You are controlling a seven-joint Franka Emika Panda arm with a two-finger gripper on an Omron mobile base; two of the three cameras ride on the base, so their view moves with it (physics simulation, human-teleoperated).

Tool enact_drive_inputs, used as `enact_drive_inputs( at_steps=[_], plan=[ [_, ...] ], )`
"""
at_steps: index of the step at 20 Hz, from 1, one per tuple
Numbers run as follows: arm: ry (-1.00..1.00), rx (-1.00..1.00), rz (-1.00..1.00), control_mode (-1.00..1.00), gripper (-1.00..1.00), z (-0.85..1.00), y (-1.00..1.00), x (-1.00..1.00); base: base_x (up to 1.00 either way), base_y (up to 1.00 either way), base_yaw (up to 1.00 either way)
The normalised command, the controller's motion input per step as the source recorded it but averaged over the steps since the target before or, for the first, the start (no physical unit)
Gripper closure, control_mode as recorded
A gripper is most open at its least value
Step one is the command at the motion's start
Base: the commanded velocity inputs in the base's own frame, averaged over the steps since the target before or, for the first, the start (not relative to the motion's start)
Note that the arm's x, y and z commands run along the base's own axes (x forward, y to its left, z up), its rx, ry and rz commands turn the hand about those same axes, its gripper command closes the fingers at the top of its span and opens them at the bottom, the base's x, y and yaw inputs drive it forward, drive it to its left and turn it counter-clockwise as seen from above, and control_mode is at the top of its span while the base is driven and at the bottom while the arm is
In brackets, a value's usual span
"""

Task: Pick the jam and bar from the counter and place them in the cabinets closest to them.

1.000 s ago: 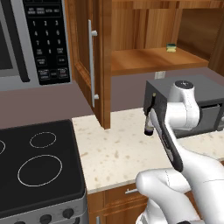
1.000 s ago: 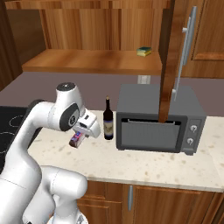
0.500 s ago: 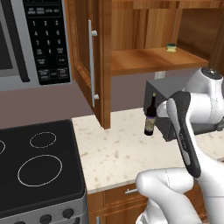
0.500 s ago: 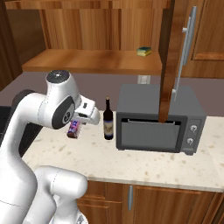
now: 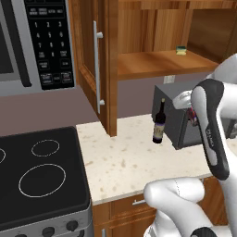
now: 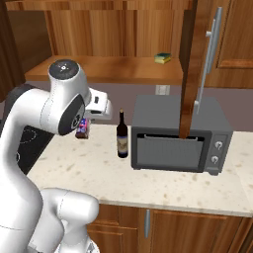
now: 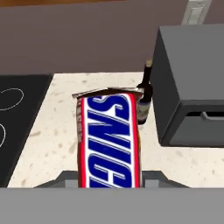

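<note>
Your claw (image 7: 109, 186) is clamped on the bar (image 7: 110, 140), holding it lifted above the speckled counter (image 7: 57, 127), with the wine bottle (image 7: 144, 98) and grey toaster oven (image 7: 192, 83) just beyond it.

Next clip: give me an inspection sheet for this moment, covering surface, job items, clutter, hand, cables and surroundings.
Surface: speckled counter, bare in front.
Job's things: bar held in the hand, above the counter; jam nothing seen; cabinet open, shelf free except for a sponge.
Clutter: wine bottle upright beside the toaster oven.
Hand: hand shut on the bar.
Cables: nothing seen.
Surroundings: stovetop, microwave, wall outlet.
</note>
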Motion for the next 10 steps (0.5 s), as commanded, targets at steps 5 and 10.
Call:
enact_drive_inputs(
  at_steps=[5,10],
  plan=[
    [-0.09,0.0,0.12,-1.0,1.0,0.73,0.0,0.0,0.0,0.0,0.0],
    [-0.09,0.0,0.08,-1.0,1.0,0.28,0.06,0.21,0.0,0.0,0.0]
  ],
)
